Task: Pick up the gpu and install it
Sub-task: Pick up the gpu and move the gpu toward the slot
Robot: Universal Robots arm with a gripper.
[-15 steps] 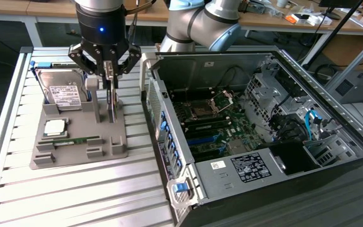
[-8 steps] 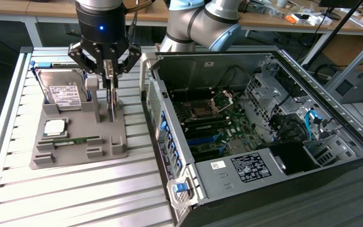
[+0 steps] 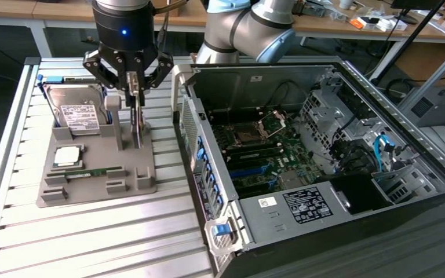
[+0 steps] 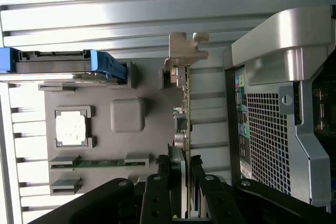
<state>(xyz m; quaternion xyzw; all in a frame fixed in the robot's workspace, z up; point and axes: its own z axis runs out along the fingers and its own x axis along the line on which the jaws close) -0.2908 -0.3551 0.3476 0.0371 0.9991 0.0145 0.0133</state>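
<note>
The gpu [image 3: 137,124] [image 4: 183,114] was stood on its long edge in a slot of the grey holder [image 3: 91,191] [image 4: 149,85], on the side nearest the case [image 3: 315,145] [image 4: 273,129], so that both flat faces could be reached from above. It was grasped near its upper edge by the jaws, one on each face, and appeared not yet lifted from the slot. Its metal bracket [image 4: 186,51] was turned toward the end where the hard drive [image 3: 79,116] [image 4: 58,61] was held on edge in its own cradle. A processor [image 3: 68,154] [image 4: 71,128] was laid flat in a recess, and a RAM stick [image 3: 91,172] [image 4: 89,163] was stood on its long edge, held at its ends in slots. The holder was set on the slatted surface [image 3: 91,243] just beside the case, whose side lay open with the motherboard [image 3: 261,150] exposed.
</note>
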